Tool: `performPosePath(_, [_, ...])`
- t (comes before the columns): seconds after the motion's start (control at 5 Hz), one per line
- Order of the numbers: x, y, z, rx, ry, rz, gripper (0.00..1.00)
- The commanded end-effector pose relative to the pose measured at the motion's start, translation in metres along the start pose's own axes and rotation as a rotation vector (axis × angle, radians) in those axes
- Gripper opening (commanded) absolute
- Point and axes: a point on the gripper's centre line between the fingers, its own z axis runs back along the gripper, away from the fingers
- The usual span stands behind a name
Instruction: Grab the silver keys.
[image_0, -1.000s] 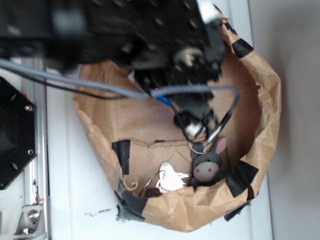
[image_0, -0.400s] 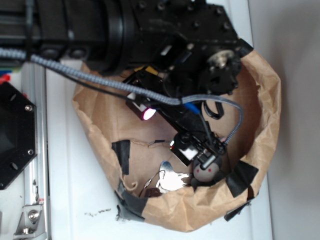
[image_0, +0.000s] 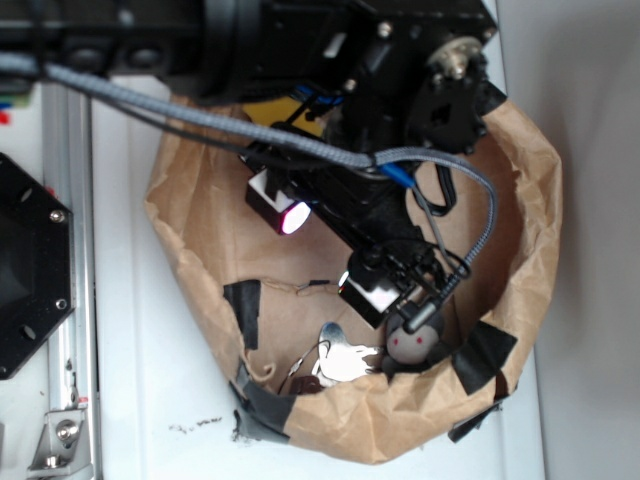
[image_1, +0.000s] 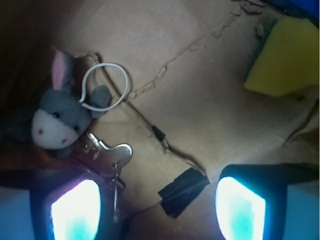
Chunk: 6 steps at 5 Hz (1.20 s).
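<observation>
I'm dropping the gripper (image_1: 157, 210) deeper into the paper bag (image_0: 520, 250) than a second ago, jaws spread wide and empty. The silver keys (image_1: 107, 155) are lying beside the donkey plush (image_1: 55, 122), near my left finger (image_1: 75, 210) — I'm needing to shift over.

Exterior view: overhead, looking approx. straight down on the paper bag (image_0: 520, 200) and white counter (image_0: 150, 400); arm fills the upper frame, hiding much of the bag floor. Wrist view: cam on the tool (image_1: 160, 205), close to the bag floor, facing down past both fingers (image_1: 75, 210). Shared by both: donkey plush (image_0: 412, 345) (image_1: 57, 120), silver keys (image_0: 345, 358) (image_1: 107, 155), probably the same black tape patch (image_1: 182, 190).
</observation>
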Motion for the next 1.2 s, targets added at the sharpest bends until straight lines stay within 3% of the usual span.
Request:
performPosePath(0.0, [-0.004,0.023,0.055,-0.065,-0.13,-0.02,1.0])
performPosePath(0.2, [-0.008,0.026,0.071,-0.04,-0.349,-0.057,1.0])
performPosePath(1.0, [-0.011,0.015,0.063,-0.12,-0.055,0.036,1.0])
